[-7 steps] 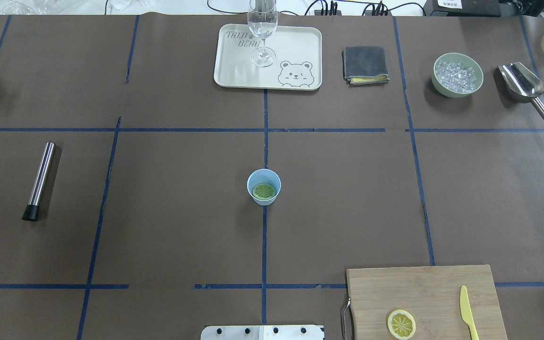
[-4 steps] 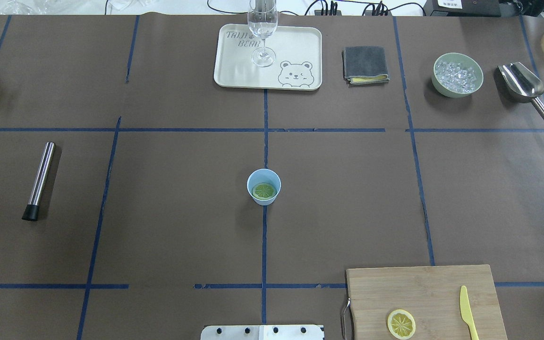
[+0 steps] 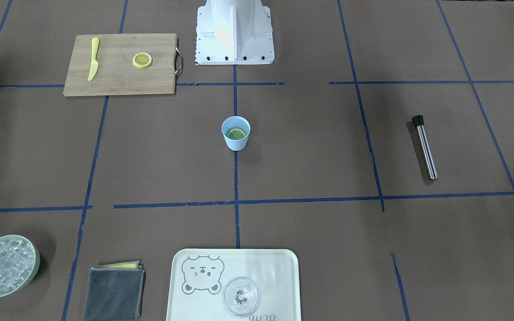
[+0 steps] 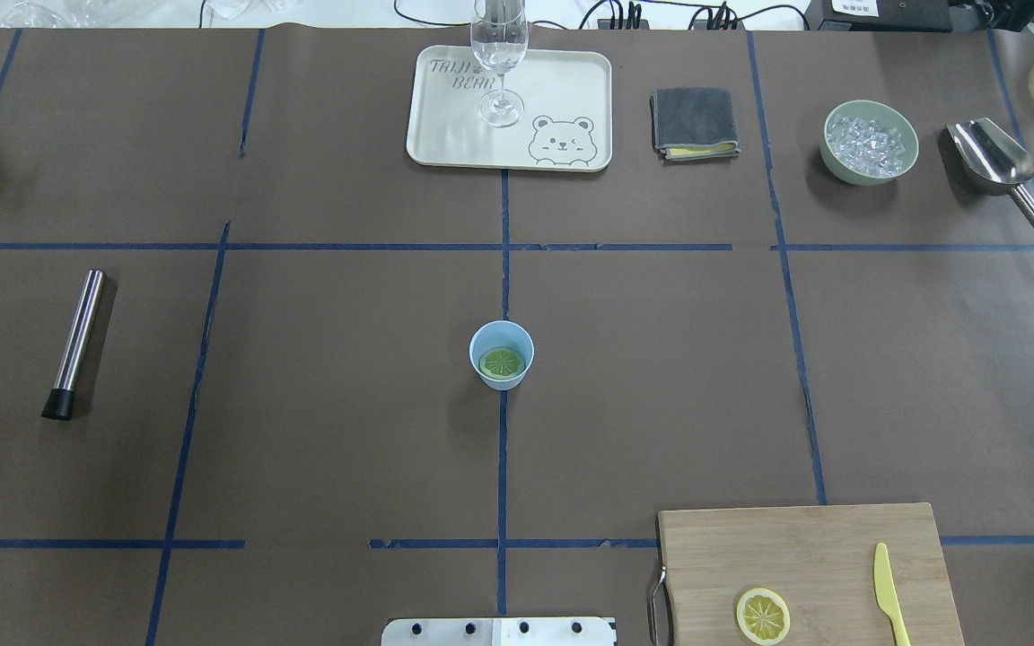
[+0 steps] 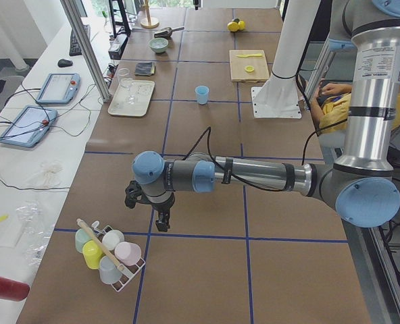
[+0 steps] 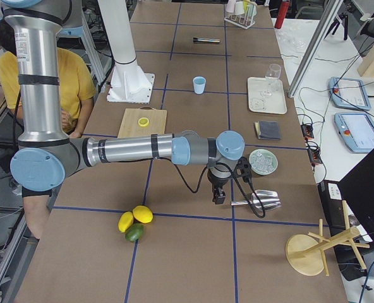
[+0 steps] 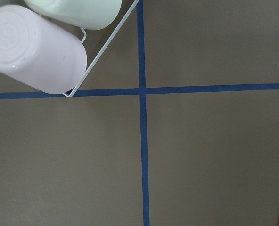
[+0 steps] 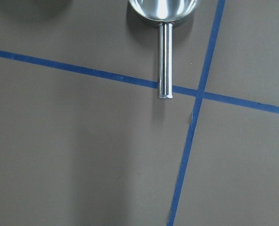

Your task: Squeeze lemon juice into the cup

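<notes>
The light-blue cup (image 4: 498, 384) (image 3: 235, 144) stands at the table's centre on a blue tape line. One lime slice (image 4: 502, 362) (image 3: 236, 133) lies flat inside it. A lemon slice (image 4: 762, 615) (image 3: 142, 60) rests on the wooden board. Both grippers are far off and show only in the side views. The left gripper (image 5: 161, 223) hangs over the table beside a rack of cups, and the right gripper (image 6: 218, 196) hangs beside the metal scoop. Both are open. The wrist views show no fingers.
On the wooden cutting board (image 4: 804, 556) lies a yellow knife (image 4: 887, 592). A cream tray (image 4: 445, 135) bears a clear glass (image 4: 499, 63). Also here are a grey cloth (image 4: 695, 121), a bowl of ice (image 4: 870, 142), a metal scoop (image 4: 997, 166) (image 8: 164, 47) and a steel muddler (image 4: 74, 344). A person sits behind the robot (image 6: 60, 82).
</notes>
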Controlling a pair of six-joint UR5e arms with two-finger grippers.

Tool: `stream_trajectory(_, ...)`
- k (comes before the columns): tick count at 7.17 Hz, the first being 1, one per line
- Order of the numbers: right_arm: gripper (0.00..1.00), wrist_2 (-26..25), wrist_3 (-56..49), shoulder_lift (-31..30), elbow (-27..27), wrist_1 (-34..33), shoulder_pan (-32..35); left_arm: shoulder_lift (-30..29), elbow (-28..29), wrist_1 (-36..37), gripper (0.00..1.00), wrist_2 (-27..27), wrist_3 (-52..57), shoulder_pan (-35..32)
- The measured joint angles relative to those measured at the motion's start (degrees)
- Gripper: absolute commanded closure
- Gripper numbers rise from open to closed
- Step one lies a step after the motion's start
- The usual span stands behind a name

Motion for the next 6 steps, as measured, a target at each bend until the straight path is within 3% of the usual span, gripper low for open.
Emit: stream_trajectory(6, 0.00, 0.1, 0.1, -0.3, 0.0, 0.0, 0.0, 0.5, 0.8, -0.2, 0.00, -0.3, 2.4, -0.9)
